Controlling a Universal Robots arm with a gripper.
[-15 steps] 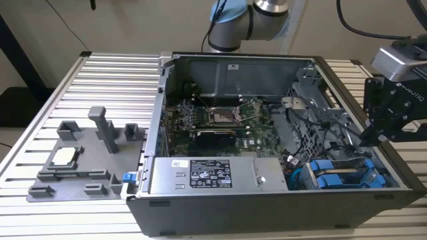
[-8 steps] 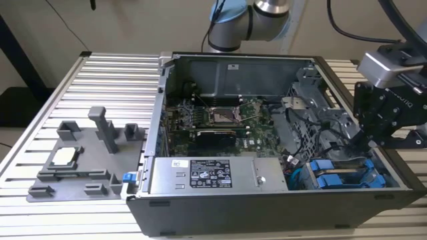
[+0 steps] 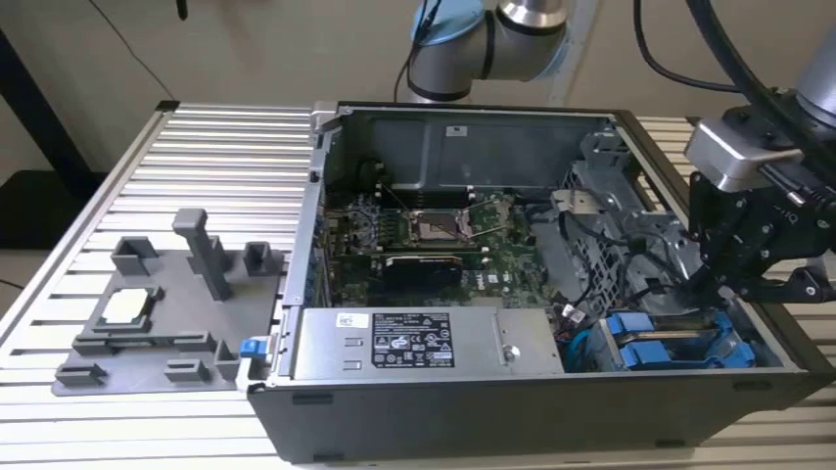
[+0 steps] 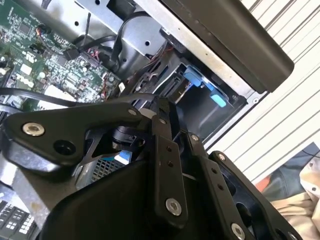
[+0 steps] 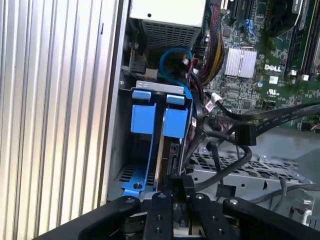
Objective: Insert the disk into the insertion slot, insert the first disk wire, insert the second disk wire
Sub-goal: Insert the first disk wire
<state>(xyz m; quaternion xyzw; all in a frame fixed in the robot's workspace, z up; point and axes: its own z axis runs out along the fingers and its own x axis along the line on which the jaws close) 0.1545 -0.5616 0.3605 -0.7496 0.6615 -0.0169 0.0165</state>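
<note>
Claw (image 5: 180,197) — tight on black plug (image 5: 181,184) — beside disk (image 5: 175,122)

Your arm (image 3: 460,47) shows its base joints at the far edge in the exterior view. Its wrist (image 3: 739,155) sits high on the exterior view's right, tilted so the black tool end below it points downward. In the first wrist view your gripper (image 5: 181,185) reaches straight ahead, its two fingers (image 5: 173,189) drawn close together with the tips nearly parallel. In the second wrist view the linkage bars converge toward those narrow tips.
</note>
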